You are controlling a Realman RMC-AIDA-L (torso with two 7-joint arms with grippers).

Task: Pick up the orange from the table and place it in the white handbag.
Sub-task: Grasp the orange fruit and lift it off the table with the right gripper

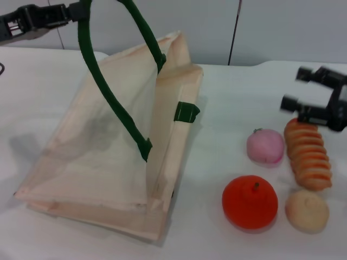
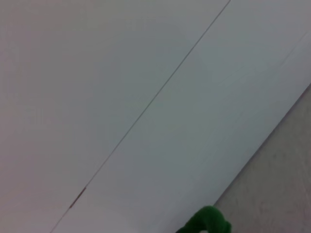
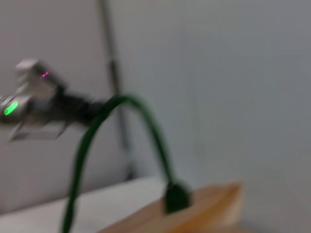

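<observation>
The orange (image 1: 250, 202) sits on the white table (image 1: 233, 92) at the front right, free of both grippers. The white handbag (image 1: 108, 157) lies to its left with its mouth held open. My left gripper (image 1: 76, 12) is at the far left, shut on one green handle (image 1: 100, 70) and holding it up; the handle also shows in the left wrist view (image 2: 206, 223) and the right wrist view (image 3: 146, 116). My right gripper (image 1: 296, 88) is open and empty, hovering behind the orange above the ridged bread.
A pink peach-like fruit (image 1: 265, 146), a ridged orange-brown bread (image 1: 309, 154) and a pale bun (image 1: 307, 210) lie close around the orange. A grey wall stands behind the table.
</observation>
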